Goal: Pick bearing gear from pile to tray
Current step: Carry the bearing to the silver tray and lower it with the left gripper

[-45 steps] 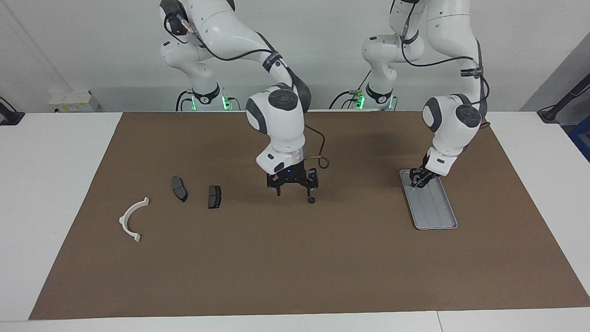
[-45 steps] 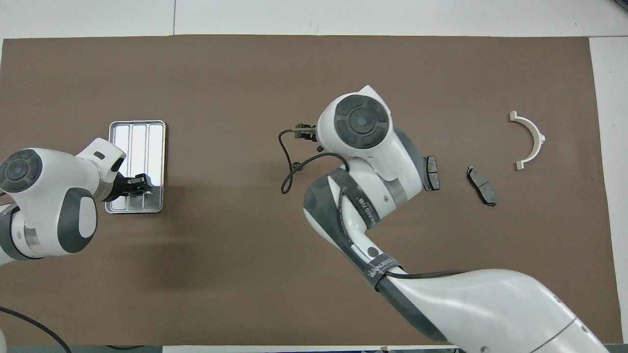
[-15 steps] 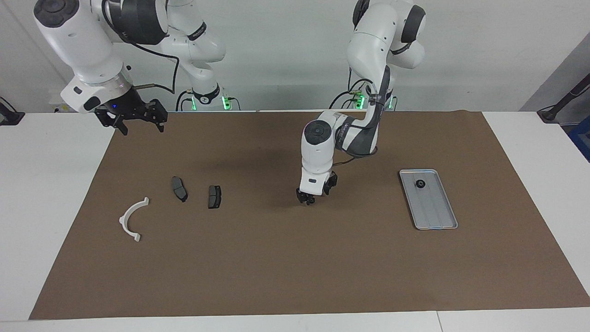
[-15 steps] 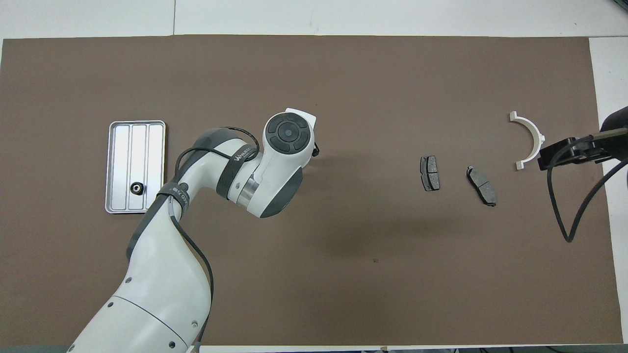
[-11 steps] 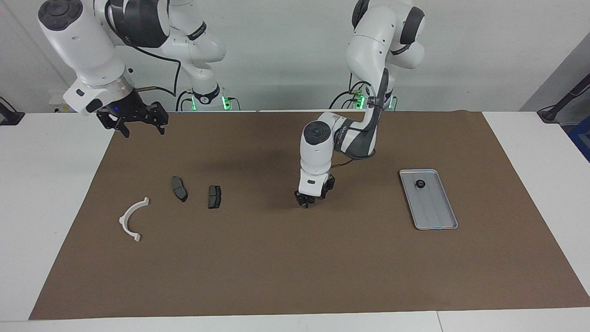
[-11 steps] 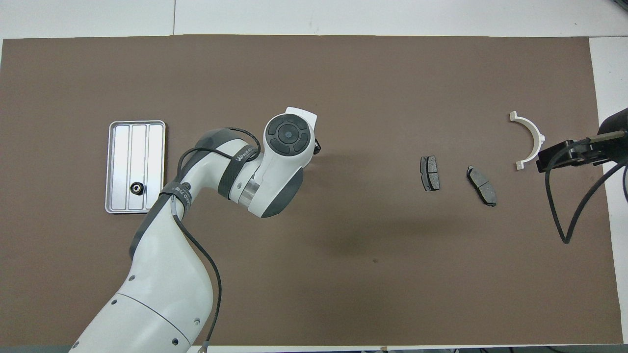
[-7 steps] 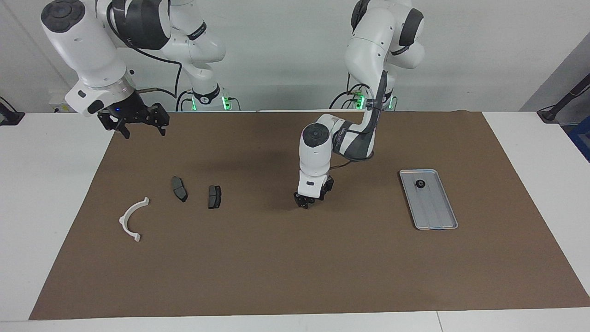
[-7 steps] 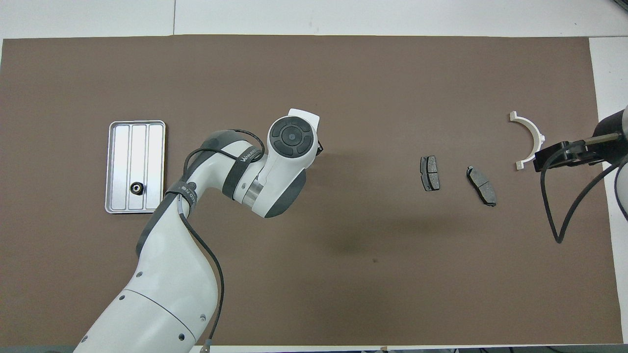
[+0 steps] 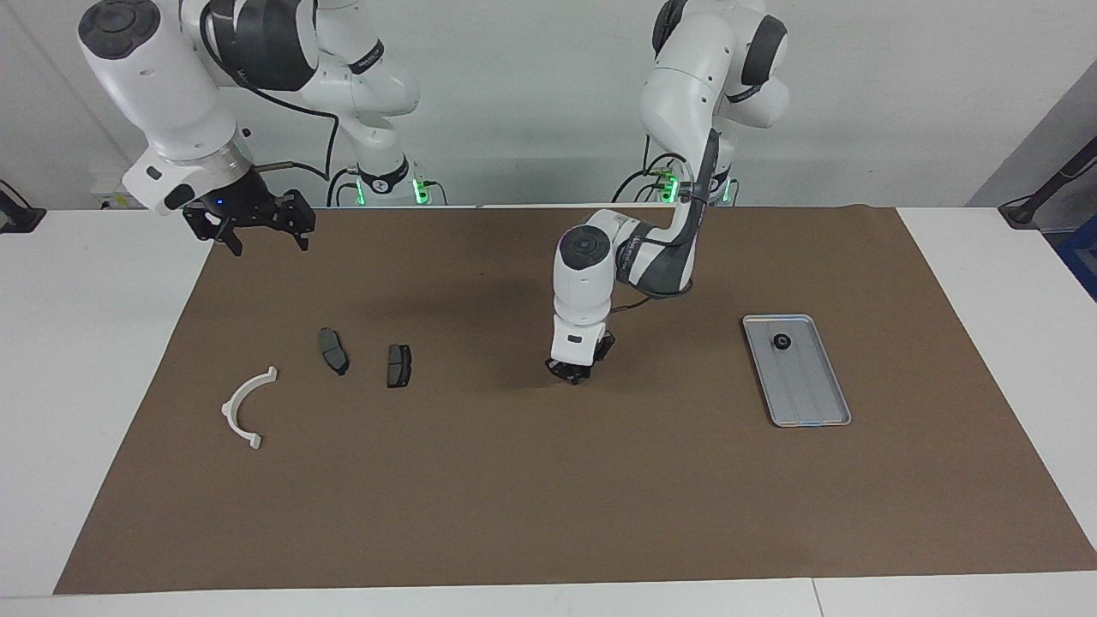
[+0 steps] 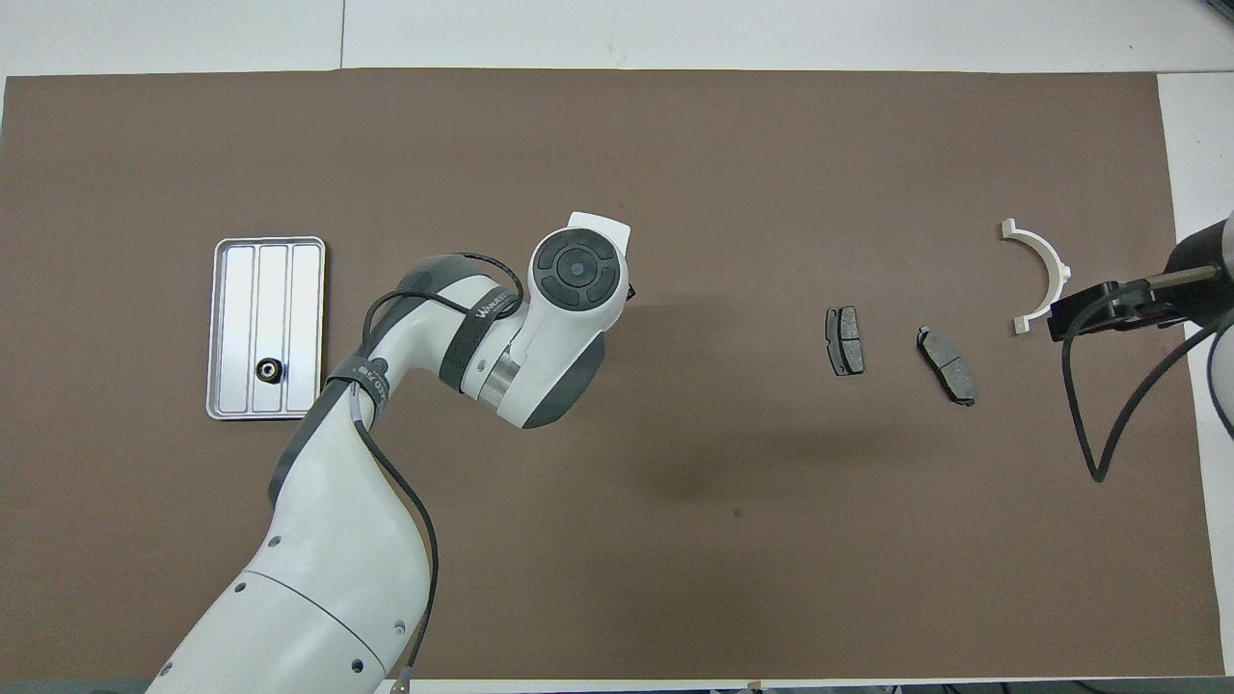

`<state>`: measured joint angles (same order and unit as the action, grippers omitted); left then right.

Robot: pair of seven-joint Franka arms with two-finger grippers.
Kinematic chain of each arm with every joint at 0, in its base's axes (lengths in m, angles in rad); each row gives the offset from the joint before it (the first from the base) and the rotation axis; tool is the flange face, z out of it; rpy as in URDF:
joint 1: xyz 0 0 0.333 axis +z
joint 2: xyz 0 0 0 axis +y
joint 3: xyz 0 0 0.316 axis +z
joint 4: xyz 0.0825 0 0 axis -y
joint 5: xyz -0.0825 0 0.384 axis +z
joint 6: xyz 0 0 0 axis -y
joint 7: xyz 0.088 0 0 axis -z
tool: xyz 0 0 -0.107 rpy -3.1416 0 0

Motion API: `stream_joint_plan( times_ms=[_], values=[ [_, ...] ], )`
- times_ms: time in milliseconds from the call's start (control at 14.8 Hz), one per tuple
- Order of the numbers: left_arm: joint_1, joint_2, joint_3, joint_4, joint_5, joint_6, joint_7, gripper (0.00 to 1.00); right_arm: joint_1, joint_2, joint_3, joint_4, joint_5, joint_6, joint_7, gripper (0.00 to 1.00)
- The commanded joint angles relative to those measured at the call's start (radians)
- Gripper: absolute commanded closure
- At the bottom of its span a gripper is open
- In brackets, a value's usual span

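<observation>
silver-grey metal tray point(image 9: 810, 398) point(image 10: 231, 289), flat, rectangular, round-cornered, with a low raised rim and shallow lengthwise ribs, lying on the brown mat point(image 9: 548, 497) point(image 10: 617, 540) toward the left arm's end of the worktop point(image 9: 86, 343). inside it, near the end closer to the robots: one small black round bearing gear point(image 9: 782, 342) point(image 10: 268, 368), ring-shaped with a pale centre, tiny against the tray.

toward the right arm's end, well apart from the tray: remains of the pile. two dark grey brake pads point(image 9: 332, 350) point(image 10: 945, 363), point(image 9: 398, 365) point(image 10: 845, 340), flat and blocky, side by side with a gap between, and farther out toward that end a white curved arc bracket point(image 9: 246, 407) point(image 10: 1039, 275), a half ring with squared ends.

left end effector point(image 9: 571, 373) down low at the mat near the middle, between pads and tray, hidden under the wrist from above; fingers too dark and bunched to read, cannot tell how far apart or whether anything sits between them.

right end effector point(image 9: 260, 236) point(image 10: 1099, 313) raised over the mat's edge at the right arm's end, fingers spread wide, nothing held, waiting.
</observation>
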<state>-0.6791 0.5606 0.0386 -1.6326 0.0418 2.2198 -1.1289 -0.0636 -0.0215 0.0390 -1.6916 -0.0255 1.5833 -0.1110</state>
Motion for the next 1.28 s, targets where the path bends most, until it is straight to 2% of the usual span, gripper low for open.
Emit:
stream_joint_plan(
  times_ms=[0,270,473,541,879,1217],
  values=[
    [-0.002,-0.007,0.03,0.002,0.021,-0.074,-0.029,1.0,-0.016,-0.028,0.009,-0.036,0.01,0.027,0.001,0.02],
    [0.101,-0.192,0.038,-0.139,0.027,-0.1,0.118,1.0,-0.018,-0.028,0.009,-0.036,0.01,0.027,0.001,0.0],
    [0.237,-0.345,0.037,-0.278,0.027,-0.103,0.338,1.0,-0.016,-0.029,0.01,-0.036,0.01,0.018,0.001,0.0],
    [0.292,-0.369,0.035,-0.302,0.027,-0.101,0.422,1.0,-0.016,-0.029,0.01,-0.036,0.01,0.018,0.002,0.0],
    [0.511,-0.364,0.033,-0.312,0.018,-0.062,0.823,1.0,-0.018,-0.028,0.009,-0.031,0.009,0.026,-0.003,0.0],
    [0.582,-0.312,0.035,-0.352,0.017,0.064,0.928,1.0,-0.019,-0.028,0.009,-0.031,0.009,0.026,0.004,0.0]
  ],
)
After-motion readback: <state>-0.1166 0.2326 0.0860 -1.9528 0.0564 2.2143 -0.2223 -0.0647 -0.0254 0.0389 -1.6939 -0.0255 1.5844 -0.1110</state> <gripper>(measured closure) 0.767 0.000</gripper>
